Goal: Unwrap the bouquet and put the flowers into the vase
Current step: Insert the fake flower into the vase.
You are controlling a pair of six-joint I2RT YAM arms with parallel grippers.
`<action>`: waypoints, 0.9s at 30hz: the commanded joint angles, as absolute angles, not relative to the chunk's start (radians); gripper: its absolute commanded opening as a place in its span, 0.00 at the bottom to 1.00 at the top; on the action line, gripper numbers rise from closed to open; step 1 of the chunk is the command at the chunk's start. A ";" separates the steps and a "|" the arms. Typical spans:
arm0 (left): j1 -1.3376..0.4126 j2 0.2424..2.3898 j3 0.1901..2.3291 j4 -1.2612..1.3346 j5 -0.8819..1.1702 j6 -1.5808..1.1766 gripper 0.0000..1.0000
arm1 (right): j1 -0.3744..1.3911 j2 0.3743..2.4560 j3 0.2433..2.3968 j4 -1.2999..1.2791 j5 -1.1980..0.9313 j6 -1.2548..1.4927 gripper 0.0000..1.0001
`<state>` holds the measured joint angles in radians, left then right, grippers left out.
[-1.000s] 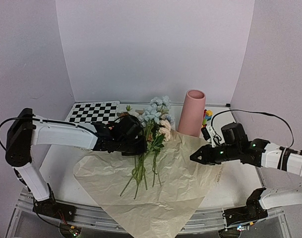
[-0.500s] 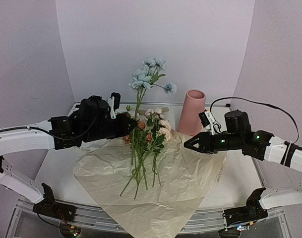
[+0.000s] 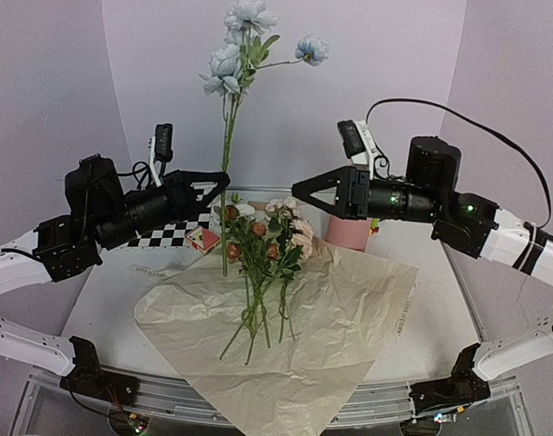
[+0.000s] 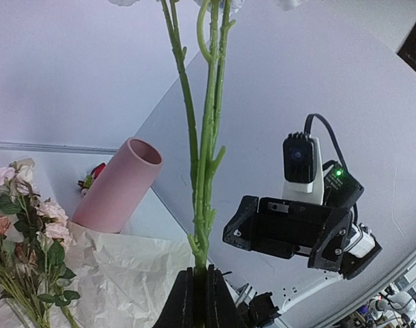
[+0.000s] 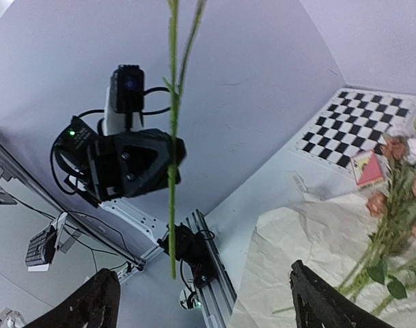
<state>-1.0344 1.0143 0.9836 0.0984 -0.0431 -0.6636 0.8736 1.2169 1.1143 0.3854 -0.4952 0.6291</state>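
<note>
My left gripper [image 3: 223,180] is raised above the table and shut on the lower part of a pale-blue flower stem [image 3: 229,136]. The stem stands upright with its blooms [image 3: 226,64] high up. In the left wrist view the jaws [image 4: 199,273] pinch the green stem [image 4: 206,157]. My right gripper [image 3: 296,190] hangs open at about the same height, pointing at the stem from the right, nothing between its fingers [image 5: 102,290]. The other flowers [image 3: 262,245] lie on the spread peach-tan paper [image 3: 349,318]. The pink vase [image 4: 119,184] stands behind them, mostly hidden by my right gripper in the top view.
A checkerboard [image 3: 181,232] lies at the back left with a small red card [image 3: 203,239] on its near edge. Small colourful blocks [image 3: 374,227] sit beside the vase. White walls close the table on three sides.
My left gripper has lifted the blue flower stem up off the pile. My right gripper has risen, moved left toward the stem and opened wide.
</note>
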 commanded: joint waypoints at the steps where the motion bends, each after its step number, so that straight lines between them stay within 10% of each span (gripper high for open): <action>1: -1.039 1.032 1.019 0.162 0.088 -0.619 0.03 | 0.938 1.295 1.262 0.451 -0.450 0.570 0.85; 19: -1.039 1.112 1.038 0.257 0.264 -0.643 0.04 | 1.002 1.429 1.367 0.617 -0.218 0.625 0.62; 27: -1.039 1.120 1.022 0.267 0.287 -0.645 0.13 | 1.003 1.400 1.331 0.643 -0.128 0.621 0.12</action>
<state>-1.0351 1.1214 0.9890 0.1889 0.2558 -0.6530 0.9978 1.4349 1.3140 0.5546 -0.2065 0.6283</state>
